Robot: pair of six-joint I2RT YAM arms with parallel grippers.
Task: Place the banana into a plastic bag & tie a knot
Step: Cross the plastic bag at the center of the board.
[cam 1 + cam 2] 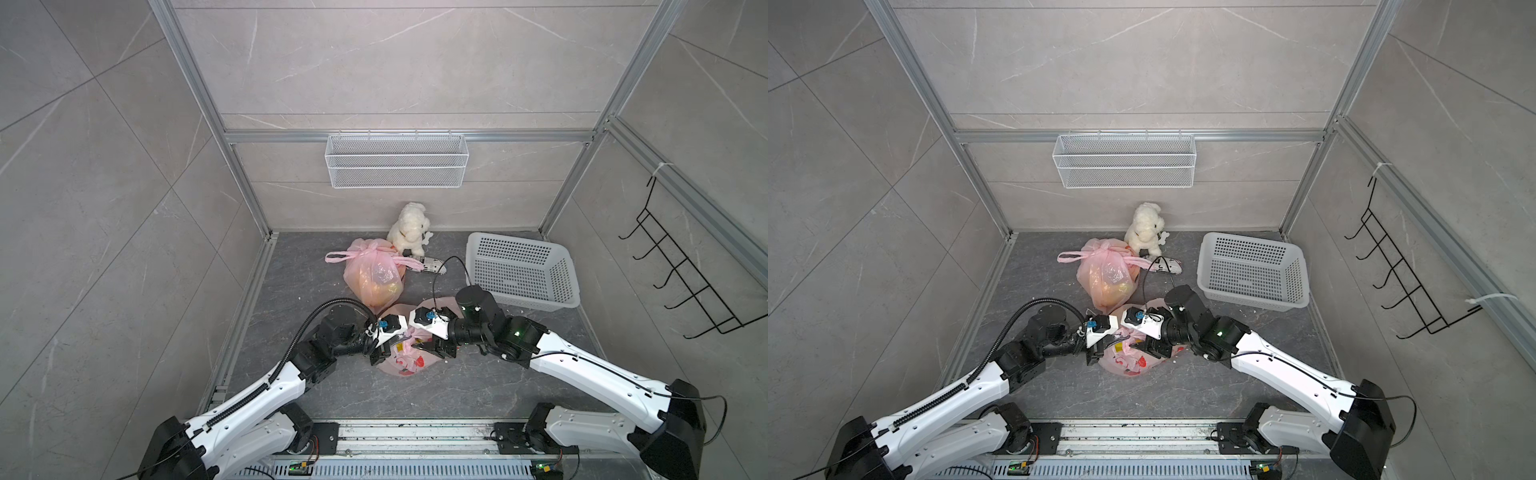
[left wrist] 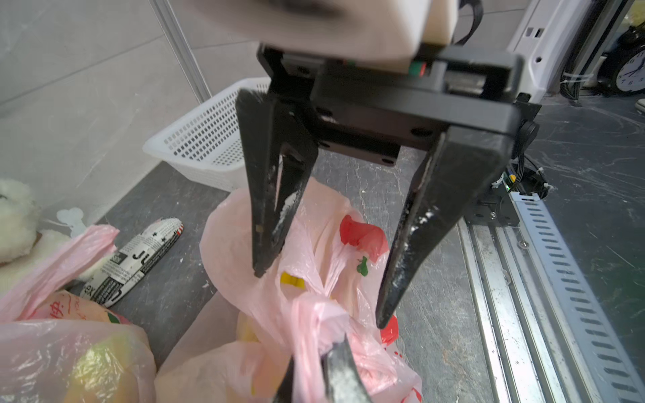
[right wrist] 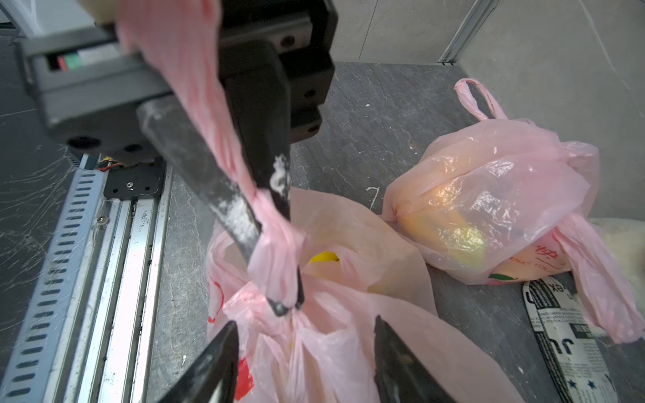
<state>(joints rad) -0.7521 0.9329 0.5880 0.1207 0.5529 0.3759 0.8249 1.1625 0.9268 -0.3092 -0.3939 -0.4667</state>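
- The knot is the step in hand. The plastic bag point(image 1: 402, 365) lies slumped on the floor between the two arms. A yellow patch point(image 3: 324, 257) in its mouth is probably the banana, though the folds of film hide its shape.
- The left gripper point(image 3: 284, 307) is pressed together on one handle point(image 3: 209, 115). The handle is twisted into a taut pink rope that runs up between the fingers.
- The right gripper point(image 2: 321, 298) hangs spread just above the bag's gathered top and pinches nothing.
- As I judge it, the next move is for the right gripper to close on the other handle (among the crumpled folds beneath it) and cross it over the held one. The film is thin, so a hard pull could slip or tear it.
- The surface is a dark grey stone-look floor point(image 1: 415, 395) flecked with white crumbs, with a slotted metal rail point(image 1: 415, 434) along the near edge.
- The room has grey tiled walls in an aluminium frame.
  - A second pink bag point(image 1: 374, 278), already knotted, sits just beyond the first.
  - A white plush toy point(image 1: 409, 228) stands behind that bag, and a newsprint-patterned roll point(image 2: 136, 258) lies beside it.
  - A white plastic basket point(image 1: 519, 270) rests on the right arm's side.
  - A wire basket point(image 1: 397, 160) hangs on the back wall, and a black hook rack point(image 1: 685, 270) on the right wall.
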